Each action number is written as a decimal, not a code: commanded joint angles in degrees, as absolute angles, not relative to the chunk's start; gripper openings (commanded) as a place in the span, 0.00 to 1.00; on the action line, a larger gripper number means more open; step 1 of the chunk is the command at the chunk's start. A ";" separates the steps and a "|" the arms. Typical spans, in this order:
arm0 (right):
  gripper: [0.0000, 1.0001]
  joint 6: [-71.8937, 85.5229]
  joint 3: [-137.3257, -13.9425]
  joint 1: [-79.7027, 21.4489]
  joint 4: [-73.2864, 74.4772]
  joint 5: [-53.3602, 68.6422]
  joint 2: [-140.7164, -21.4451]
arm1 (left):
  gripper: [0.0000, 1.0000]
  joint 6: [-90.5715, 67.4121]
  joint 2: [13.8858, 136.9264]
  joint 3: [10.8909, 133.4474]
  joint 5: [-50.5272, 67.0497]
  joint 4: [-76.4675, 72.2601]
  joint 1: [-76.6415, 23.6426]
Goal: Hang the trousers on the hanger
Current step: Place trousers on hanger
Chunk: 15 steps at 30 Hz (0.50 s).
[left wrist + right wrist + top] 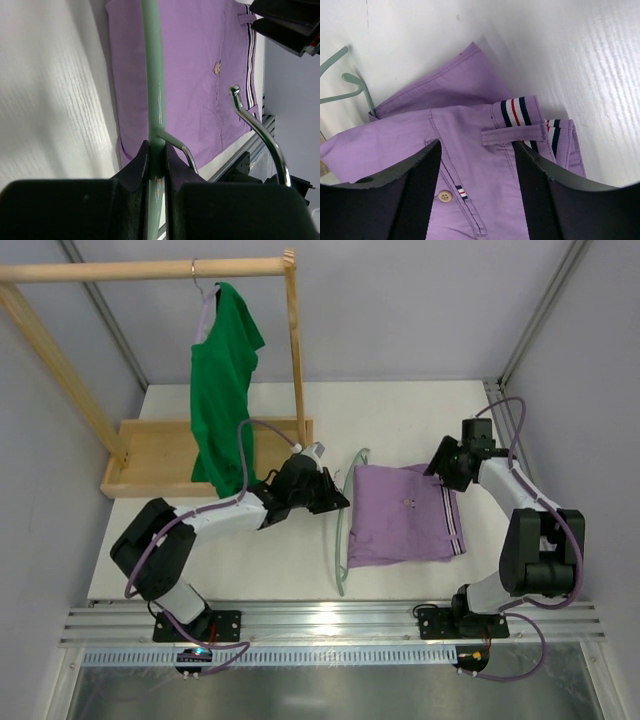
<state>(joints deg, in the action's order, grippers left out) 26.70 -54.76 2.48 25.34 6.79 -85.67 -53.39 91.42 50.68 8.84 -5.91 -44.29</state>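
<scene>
Long lilac-purple soft fabric trousers (400,520) lie folded flat on the white table (250,560). Their navy, white and red striped waistband (455,525) is turned toward the right arm's side, and a small pale button (217,68) shows on the front. A thin pale mint-green plastic hanger (341,540) with a chrome hook (260,131) runs just beside the left edge of the trousers. The cloth is folded over its lower bar. The left gripper (338,502) is clamped tight on the hanger's top, by the neck of the hook, and its dark fingers (137,167) press against it from both sides. The right gripper (442,472) hovers low over the waistband end with its jaws spread wide. In the right wrist view its black fingers (415,190) stand on either side of a belt loop (512,135), with the fabric lying smooth between them. Whether the tips touch the cloth cannot be told. At the far left a light wooden rack (150,270) holds a bright green top (222,390) on a second hanger, well apart from the trousers.
</scene>
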 commanded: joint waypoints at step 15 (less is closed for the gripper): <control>0.79 24.08 -46.94 10.19 27.18 4.82 -80.32 | 0.01 -46.32 100.98 55.20 13.00 5.01 -42.37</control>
